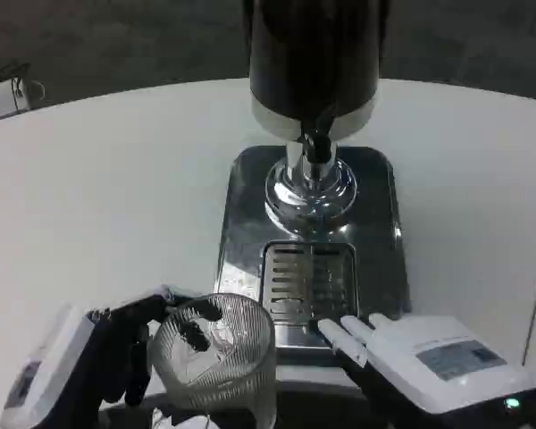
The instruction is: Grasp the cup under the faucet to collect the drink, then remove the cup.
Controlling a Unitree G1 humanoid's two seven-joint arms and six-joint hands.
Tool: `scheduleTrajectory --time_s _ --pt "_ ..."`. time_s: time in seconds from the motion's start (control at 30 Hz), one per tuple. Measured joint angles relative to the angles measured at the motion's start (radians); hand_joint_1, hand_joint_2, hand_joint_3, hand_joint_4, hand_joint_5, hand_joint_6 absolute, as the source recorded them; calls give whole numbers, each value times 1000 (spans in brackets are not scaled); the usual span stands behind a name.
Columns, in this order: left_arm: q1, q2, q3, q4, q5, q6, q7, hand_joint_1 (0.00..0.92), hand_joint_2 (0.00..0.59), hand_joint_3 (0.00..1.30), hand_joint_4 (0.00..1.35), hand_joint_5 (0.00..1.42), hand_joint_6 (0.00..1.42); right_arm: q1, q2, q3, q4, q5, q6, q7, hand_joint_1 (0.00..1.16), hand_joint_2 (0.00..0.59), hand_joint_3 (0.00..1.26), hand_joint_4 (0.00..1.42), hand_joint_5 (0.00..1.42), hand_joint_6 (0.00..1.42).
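Item one, near edge of the white table [89,206]: my left hand [98,362], dark fingers wrapped around the side of a clear ribbed glass cup [214,353], gripping it. The cup is held upright in the air near the near-left corner of the dispenser base, just off the drip grate [308,281], not yet under the faucet. It looks empty, with only glints and shadows inside; thin-walled, finely fluted, probably slippery.

Item two, near edge, right: my right hand [402,353], white back up, fingers loosely extended, tips hovering over the front lip of the polished steel base [375,232]. It holds nothing.

Item three, middle of the table: the slotted grate set into the base, then the chrome domed pedestal [310,189] behind it.

Item four, far: the black cylindrical drink tank [313,54] with its short black faucet [316,145] pointing down.

Step in hand, as I judge it: cup grasped, positioning pending. Next move calls for carrying the cup forward and right, under the faucet, kept upright.
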Motion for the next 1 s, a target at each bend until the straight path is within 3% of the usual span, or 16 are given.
scheduleTrajectory --time_s 0.73,1.0 --pt "-3 -1 4 9 -1 -2 -8 620 0 1014 1140 1295 1424 0 17 2 1 -13 0 8 564 411 0 0 0 0" --pt "-52 -24 -4 54 14 1 -7 620 0 1014 1140 1295 1424 15 18 0 0 -15 -17 -17 565 412 0 0 0 0"
